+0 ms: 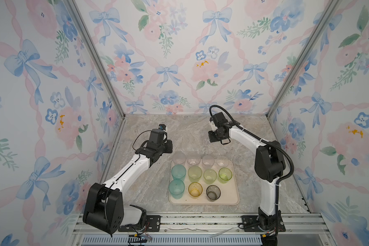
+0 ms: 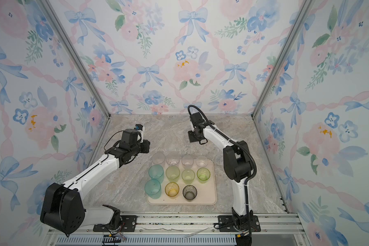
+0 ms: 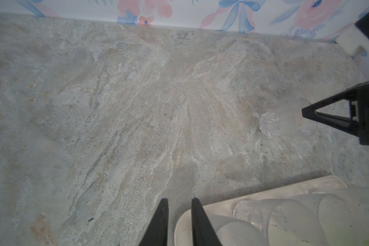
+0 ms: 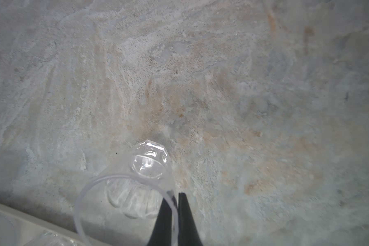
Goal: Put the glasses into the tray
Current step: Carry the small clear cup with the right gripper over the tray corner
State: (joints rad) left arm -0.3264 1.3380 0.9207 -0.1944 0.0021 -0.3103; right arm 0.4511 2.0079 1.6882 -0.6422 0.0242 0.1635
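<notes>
**Grip.** The right gripper (image 4: 175, 197) has its jaws pressed together on the wall of a small clear translucent tumbler (image 4: 136, 191), one finger inside the rim and one outside. The tumbler is mouth-up. Its long axis runs along the fingers, and its base points away from the gripper toward the grey-beige stone-patterned bench (image 1: 179, 132). I cannot tell whether the base rests on the bench or hangs just clear of it.

**Target.** The large flat cream-beige rectangular tray (image 1: 229, 197) lies back from this gripper, toward the right arm's own base, near but apart. Eleven tumblers stand upright in it.
- Closest to the gripper is a row of four clear tumblers (image 1: 208, 160).
- Behind them is a row of teal and pale green tumblers (image 1: 194, 173).
- The last row ends at a smoky grey tumbler (image 1: 213, 192).

The only bare place is the corner just beside the grey one, on the tray side farthest from the gripper.

**Judgement.** The coming move turns on that corner lying behind two full rows. The held tumbler probably has to travel with its base above their rims, or go round the tray's right edge. Otherwise it could knock a standing glass.

**Other arm.** The left gripper (image 3: 178, 202) has its fingers narrowly apart with nothing between them, just beside the tray's far left corner. The right arm holds the glass, and the free corner is on its side.
</notes>
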